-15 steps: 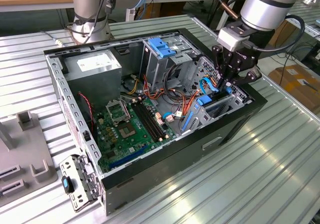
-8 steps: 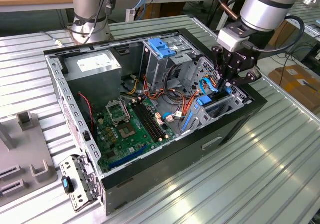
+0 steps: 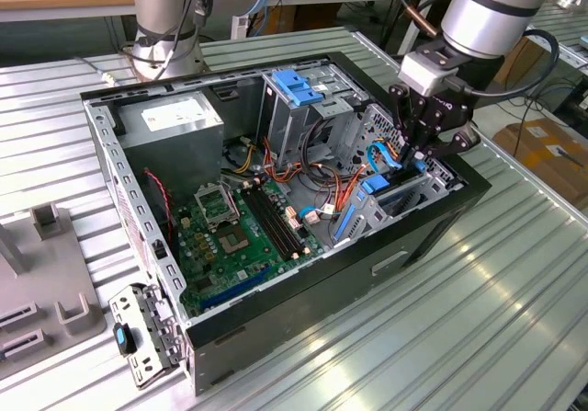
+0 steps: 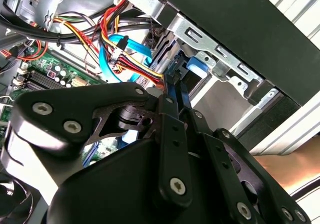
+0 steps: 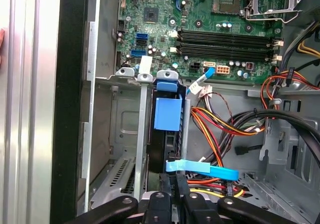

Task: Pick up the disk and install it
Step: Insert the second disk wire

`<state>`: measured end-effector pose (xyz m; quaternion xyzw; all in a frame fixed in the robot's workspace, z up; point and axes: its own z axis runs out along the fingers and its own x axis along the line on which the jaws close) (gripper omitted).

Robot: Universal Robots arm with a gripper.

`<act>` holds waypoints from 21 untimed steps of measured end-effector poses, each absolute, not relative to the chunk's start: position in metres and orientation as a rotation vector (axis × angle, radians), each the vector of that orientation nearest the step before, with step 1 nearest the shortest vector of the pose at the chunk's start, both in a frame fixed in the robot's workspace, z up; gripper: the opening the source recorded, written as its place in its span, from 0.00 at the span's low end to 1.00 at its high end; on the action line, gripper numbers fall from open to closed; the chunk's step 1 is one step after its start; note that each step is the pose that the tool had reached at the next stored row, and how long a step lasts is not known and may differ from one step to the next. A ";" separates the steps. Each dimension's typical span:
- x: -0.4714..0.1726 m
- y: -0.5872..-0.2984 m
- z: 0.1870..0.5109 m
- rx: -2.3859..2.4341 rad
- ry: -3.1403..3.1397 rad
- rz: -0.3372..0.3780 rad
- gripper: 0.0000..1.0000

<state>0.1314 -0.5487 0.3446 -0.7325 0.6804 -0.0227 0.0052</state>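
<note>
Your tool [image 3: 420,156] sits low inside the open computer case [image 3: 303,310], over the drive bay at its front corner. Directly beneath it the disk [image 5: 167,115] stands on edge in the bay's metal cage [image 5: 141,134], blue carrier showing. The tool's fingers [image 5: 176,191] look clenched on the disk's edge, though partly hidden.

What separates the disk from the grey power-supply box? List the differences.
Colour: the disk carries blue plastic parts; the power-supply box is plain grey metal with a white sticker.
Pose: the disk stands on edge in a narrow bay; the power-supply box lies flat in a corner.
Place: the disk is right by the gripper; the power-supply box is at the opposite end.
Both sit inside the open computer case.
</note>
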 end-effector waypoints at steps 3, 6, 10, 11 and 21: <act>0.131 -0.549 0.344 -2.294 2.130 -0.071 0.16; 0.131 -0.549 0.343 -2.294 2.130 -0.071 0.16; 0.131 -0.549 0.342 -2.294 2.130 -0.071 0.16; 0.131 -0.549 0.342 -2.294 2.130 -0.071 0.16; 0.131 -0.549 0.339 -2.294 2.130 -0.071 0.16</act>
